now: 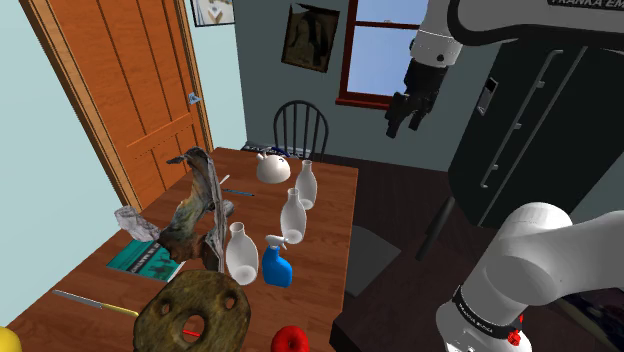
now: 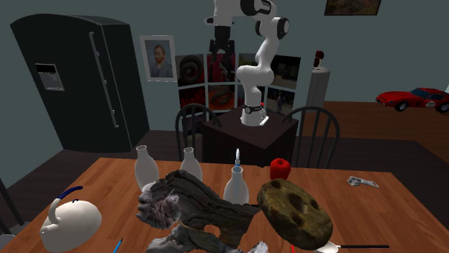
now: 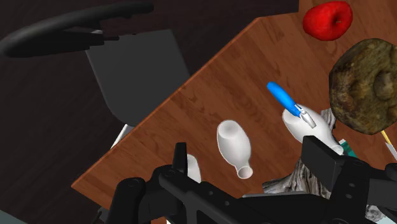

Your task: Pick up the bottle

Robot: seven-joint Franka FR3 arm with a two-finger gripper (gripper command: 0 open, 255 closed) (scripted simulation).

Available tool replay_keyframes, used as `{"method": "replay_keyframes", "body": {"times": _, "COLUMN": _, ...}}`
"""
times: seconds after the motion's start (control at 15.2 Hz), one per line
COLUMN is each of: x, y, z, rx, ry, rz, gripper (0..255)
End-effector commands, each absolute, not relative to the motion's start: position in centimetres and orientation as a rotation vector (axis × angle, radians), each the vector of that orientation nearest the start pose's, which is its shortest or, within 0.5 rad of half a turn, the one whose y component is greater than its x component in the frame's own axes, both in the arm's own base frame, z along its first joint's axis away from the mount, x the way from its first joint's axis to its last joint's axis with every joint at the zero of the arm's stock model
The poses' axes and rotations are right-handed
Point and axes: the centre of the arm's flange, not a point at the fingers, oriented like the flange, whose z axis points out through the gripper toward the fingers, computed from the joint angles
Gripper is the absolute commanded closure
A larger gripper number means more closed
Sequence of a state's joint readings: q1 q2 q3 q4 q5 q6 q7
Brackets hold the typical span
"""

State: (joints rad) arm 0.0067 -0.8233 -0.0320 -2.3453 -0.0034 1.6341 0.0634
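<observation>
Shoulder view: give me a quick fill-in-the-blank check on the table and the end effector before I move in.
1. On the wooden table stand ___ white bottles in a row.
2. The spray bottle beside them is ___.
3. The apple near the table's edge is ___.
4. The end effector hangs high, off to the table's side, its fingers ___.
Missing words: three; blue; red; open.

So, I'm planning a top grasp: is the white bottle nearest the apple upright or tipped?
Upright: the bottle stands on its base on the table, neck pointing up.
</observation>
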Motion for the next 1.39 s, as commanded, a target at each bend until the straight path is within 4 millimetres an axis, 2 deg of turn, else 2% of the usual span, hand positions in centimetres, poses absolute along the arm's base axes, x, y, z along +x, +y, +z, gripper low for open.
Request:
{"method": "replay_keyframes", "body": {"times": 0.0, "x": 30.3, "y": -1.1, "z": 61.3, "rx": -3.111, "ry": 0.124, "rz": -0.174, "gripper": 0}}
{"method": "replay_keyframes", "body": {"times": 1.32, "x": 44.0, "y": 15.2, "z": 45.5, "rx": -3.121, "ry": 0.108, "rz": -0.168, "gripper": 0}}
